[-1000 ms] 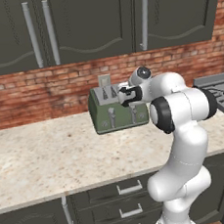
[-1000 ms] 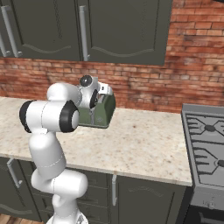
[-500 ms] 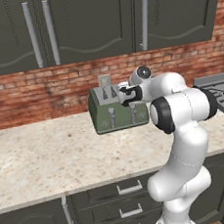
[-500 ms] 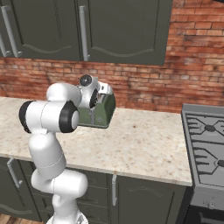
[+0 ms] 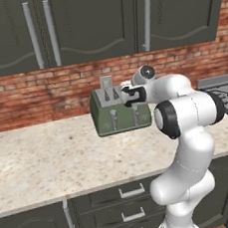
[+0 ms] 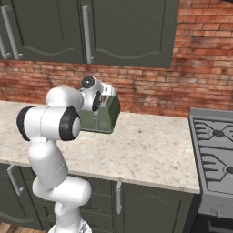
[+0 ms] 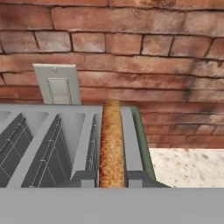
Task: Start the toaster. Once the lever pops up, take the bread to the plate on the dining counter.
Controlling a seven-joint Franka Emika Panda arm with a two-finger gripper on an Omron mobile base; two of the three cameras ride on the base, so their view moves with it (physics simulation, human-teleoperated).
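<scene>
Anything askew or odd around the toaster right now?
Nothing stands out. The toaster sits upright and square on the counter against the brick wall. The bread stands straight in its rightmost slot, edge up, neither tilted nor jammed. No crumbs or spills on the counter. The wall outlet behind looks intact.

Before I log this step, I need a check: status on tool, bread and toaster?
Tool shut, over the toaster. Bread upright in the rightmost slot, top edge showing. Nothing in the way above the slots.
</scene>
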